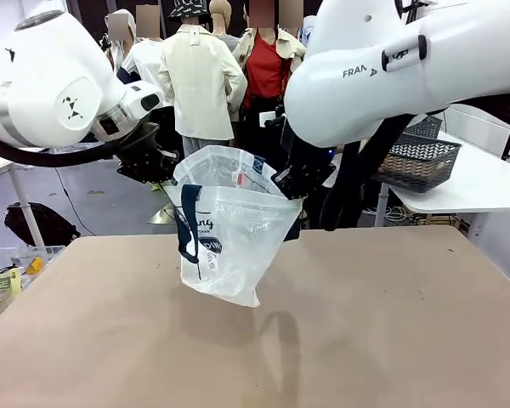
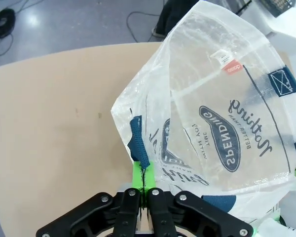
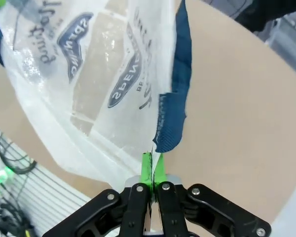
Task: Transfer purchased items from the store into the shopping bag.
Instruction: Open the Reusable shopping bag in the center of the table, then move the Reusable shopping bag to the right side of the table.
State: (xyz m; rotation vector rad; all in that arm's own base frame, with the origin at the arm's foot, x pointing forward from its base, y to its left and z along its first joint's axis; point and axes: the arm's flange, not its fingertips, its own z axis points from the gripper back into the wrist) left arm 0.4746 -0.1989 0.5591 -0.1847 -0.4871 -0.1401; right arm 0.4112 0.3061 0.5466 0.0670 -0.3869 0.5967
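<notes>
On the left, your left gripper (image 2: 142,178) has its jaws pressed together on the left rim of the shopping bag (image 1: 229,229), beside a blue strap. The bag hangs open over the table (image 1: 382,331). On the right, your right gripper (image 3: 152,170) pinches the opposite rim. This looks like the hold-open step. Filling from the basket (image 1: 418,161), far right, likely calls for a wide, steady mouth.

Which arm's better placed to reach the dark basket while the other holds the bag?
Probably the right: the left gripper and right gripper are both shut on the shopping bag rim, but the basket sits on the white table off to that side.
</notes>
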